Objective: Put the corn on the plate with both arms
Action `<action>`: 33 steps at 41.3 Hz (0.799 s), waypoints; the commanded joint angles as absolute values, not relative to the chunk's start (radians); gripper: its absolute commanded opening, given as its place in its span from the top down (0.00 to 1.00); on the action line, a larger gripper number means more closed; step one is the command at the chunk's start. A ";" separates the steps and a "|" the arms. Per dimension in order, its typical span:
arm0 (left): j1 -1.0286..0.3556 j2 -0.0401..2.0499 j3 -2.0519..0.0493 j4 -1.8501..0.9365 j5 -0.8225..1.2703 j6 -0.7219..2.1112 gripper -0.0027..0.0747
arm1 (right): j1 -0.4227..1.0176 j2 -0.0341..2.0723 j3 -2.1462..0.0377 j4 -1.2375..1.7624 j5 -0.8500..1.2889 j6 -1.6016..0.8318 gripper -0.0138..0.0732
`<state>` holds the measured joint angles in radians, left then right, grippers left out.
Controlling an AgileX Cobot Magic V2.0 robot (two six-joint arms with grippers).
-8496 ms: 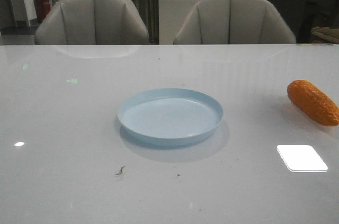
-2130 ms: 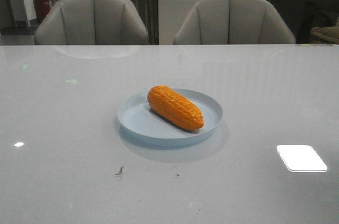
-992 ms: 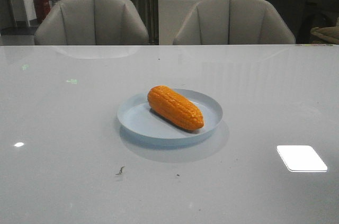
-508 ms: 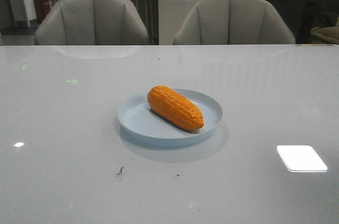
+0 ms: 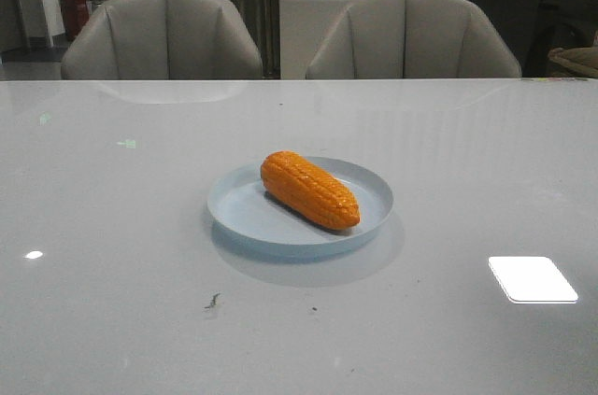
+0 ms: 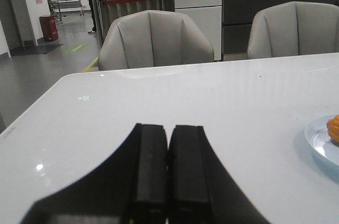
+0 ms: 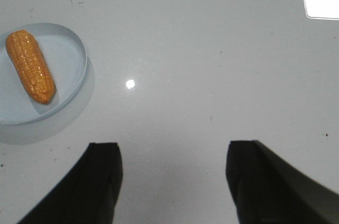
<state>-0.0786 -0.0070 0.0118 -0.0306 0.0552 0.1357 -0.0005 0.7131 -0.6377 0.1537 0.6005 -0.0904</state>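
Compared with the oldest front shot, the big change was the corn (image 5: 309, 190): back then it sat out on the surface (image 5: 112, 227) by the right edge with the plate (image 5: 238, 213) bare, and by this moment it was lying inside the plate. Against the last couple of seconds of frames I couldn't spot any shift at all, corn and plate looked the same.

The corn lay flat on its side, long axis running diagonally across the plate. In the front view one end pointed toward the far left, the other toward the near right, that near end close to the rim. It sat a bit right of the plate's middle, so the left part of the plate floor was bare.

Left end effector (image 6: 169, 168) was closed, its two fingers pressed flat together with nothing between them, hovering over the surface well apart from the plate. Right end effector (image 7: 175, 181) was spread wide and empty, looking down on the surface with the plate off to one side.

Two grey chairs (image 5: 163, 35) stood behind the surface.
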 commanded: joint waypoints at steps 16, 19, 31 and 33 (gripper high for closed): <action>-0.077 -0.025 0.048 -0.039 -0.023 0.131 0.84 | 0.050 0.237 -0.208 0.152 -0.093 -0.104 0.76; -0.077 -0.025 0.048 -0.039 -0.023 0.131 0.84 | 0.058 0.143 -0.177 0.055 -0.087 -0.104 0.76; -0.077 -0.025 0.048 -0.039 -0.023 0.131 0.84 | 0.058 -0.036 0.007 0.119 -0.127 -0.086 0.76; -0.077 -0.025 0.048 -0.039 -0.023 0.131 0.84 | 0.059 -0.036 0.007 0.125 -0.087 -0.083 0.76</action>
<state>-0.0786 -0.0070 0.0118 -0.0306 0.0552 0.1357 0.0589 -0.0093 0.0202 0.0932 -0.0346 -0.0882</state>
